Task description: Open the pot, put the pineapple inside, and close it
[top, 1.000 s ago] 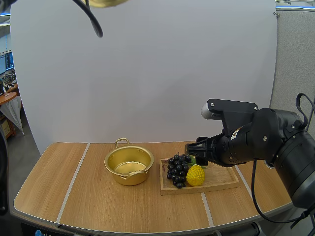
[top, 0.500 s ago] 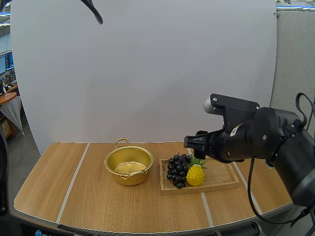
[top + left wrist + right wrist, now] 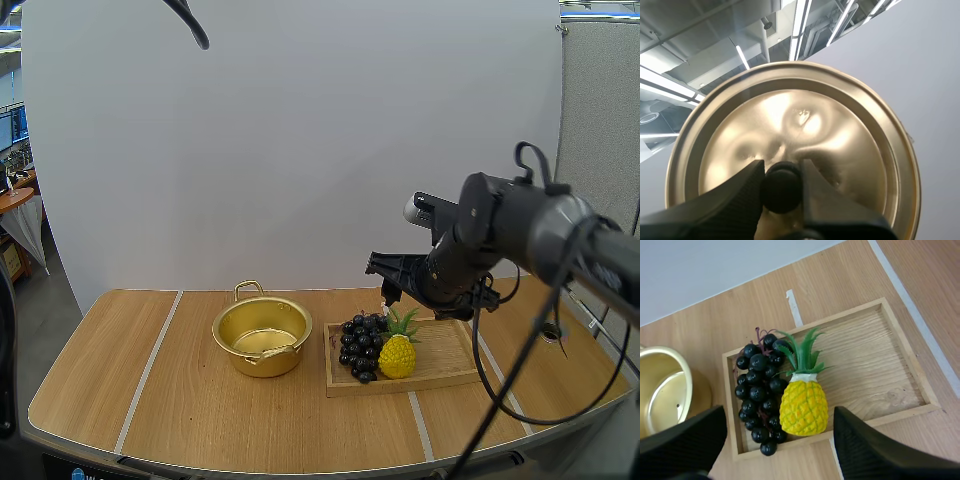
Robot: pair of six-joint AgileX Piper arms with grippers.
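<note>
**Lid off, right arm lining up on the pineapple**

My left fingers (image 3: 740, 192) are pinching the black knob (image 3: 781, 186) of the gold lid (image 3: 790, 145), tips closed on it from both sides. The lid is hanging from that pinch and I am looking at its top side.

The pot (image 3: 262, 335) is sitting open on the tabletop (image 3: 200, 420), just beside the wooden tray (image 3: 450, 370), on the tray's grape side, with nothing in it.

The pineapple (image 3: 803, 407) is lying in the tray, touching the grapes (image 3: 757, 390). Its yellow body is pointing at the tray's near rim and its green crown toward the tray's middle. The rest of the tray is bare wood.

My right fingers (image 3: 685, 440) are standing wide apart and holding nothing. They are hovering above the tray, roughly straddling the pineapple and not touching it.

Step, as I judge it: opening is done and the pineapple pick is just starting.

Next move, as I judge it:
- Lower the right fingers over the yellow body, not the crown.
- Stay clear of the grapes pressed against its side, since one finger is going to land between them and the fruit.
- Close, lift clear of the tray rim, and carry it across to the pot beside the tray.

Meanwhile the left arm should be holding the lid out of the way until the fruit is in.
</note>
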